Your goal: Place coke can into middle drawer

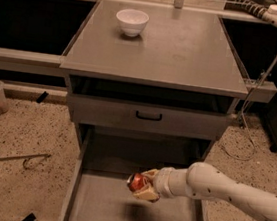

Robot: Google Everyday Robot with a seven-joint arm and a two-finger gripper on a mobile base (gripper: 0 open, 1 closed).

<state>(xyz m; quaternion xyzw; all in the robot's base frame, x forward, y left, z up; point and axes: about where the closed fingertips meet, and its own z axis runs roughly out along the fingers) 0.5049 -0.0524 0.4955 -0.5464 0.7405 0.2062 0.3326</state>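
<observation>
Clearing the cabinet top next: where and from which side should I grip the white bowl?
Probably take the white bowl by its rim, from straight above, one jaw inside: it stands upright, mouth up. The gripper hangs over the middle drawer, shut on the coke can.

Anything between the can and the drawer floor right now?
Nothing visible. The gripper holds the coke can in the air above the open middle drawer, and the floor directly beneath the can is bare.
</observation>
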